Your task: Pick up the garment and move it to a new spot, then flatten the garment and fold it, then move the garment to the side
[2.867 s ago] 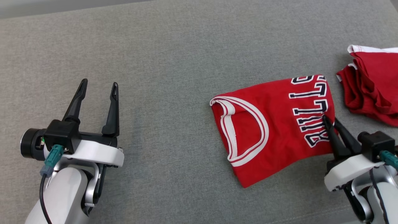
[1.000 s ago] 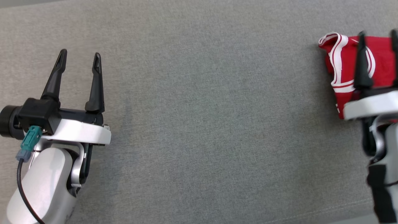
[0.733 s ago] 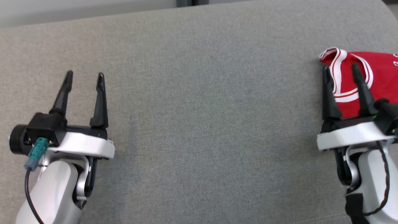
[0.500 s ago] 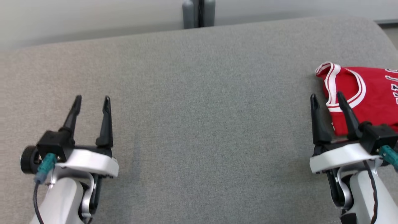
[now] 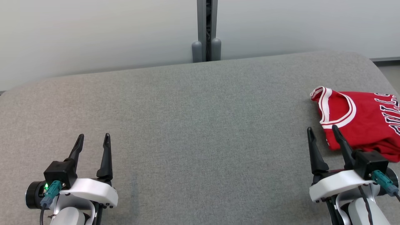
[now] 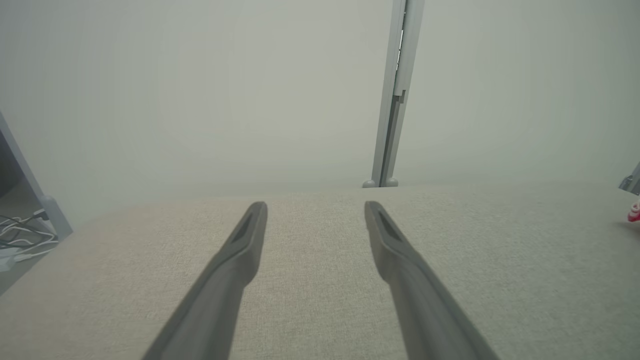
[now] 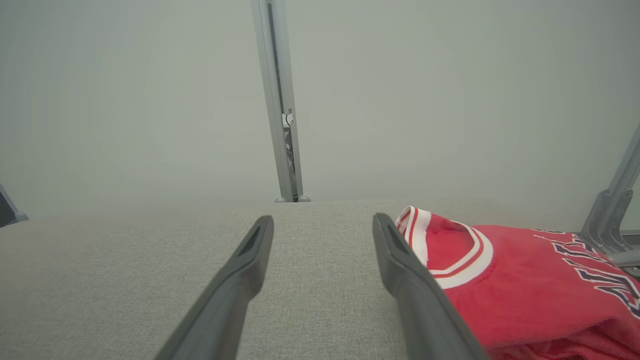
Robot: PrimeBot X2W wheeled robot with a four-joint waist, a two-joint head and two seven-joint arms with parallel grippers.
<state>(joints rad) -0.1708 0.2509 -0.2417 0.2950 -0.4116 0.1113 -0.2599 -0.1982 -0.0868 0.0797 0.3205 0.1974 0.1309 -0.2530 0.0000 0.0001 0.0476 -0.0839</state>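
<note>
Folded red garment (image 5: 359, 125) lies at the grey surface's (image 5: 200, 125) right end. Right gripper (image 5: 322, 128), spread and empty, is held up above the surface near it, not touching. Left gripper (image 5: 94, 135), likewise spread, sits well apart at left.

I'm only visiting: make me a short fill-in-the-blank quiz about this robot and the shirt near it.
The jersey is ____ with white trim.
It lies on the grey fabric surface, toward the robot's ____ side.
The left gripper and the right gripper both hold nothing, and their fingers stand ____.
Missing words: red; right; open.
</note>
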